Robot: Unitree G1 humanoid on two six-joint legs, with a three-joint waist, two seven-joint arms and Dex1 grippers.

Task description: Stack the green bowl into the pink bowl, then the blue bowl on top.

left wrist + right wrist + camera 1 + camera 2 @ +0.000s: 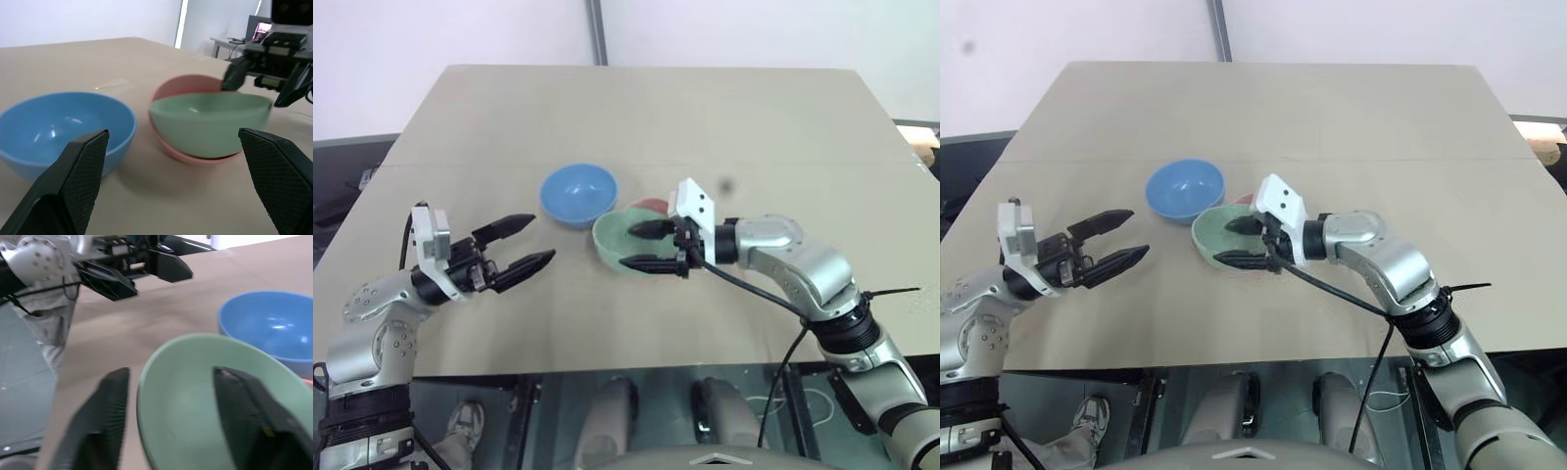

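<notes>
The small round mint-green plastic bowl (619,238) is seen nested in the salmon-pink plastic bowl (182,88), seated tilted rather than flush, near the middle of the tan table (636,108). The right gripper (646,246) is spread across the green bowl's near-right rim, one finger inside and one outside, apparently not clamped. Just to the left and slightly farther, the light sky-blue plastic bowl (578,193) is left standing alone. The left gripper (521,246) is held open and empty, near left. If the right fingers are withdrawn carelessly, the rim could be snagged and the green bowl tipped out.
</notes>
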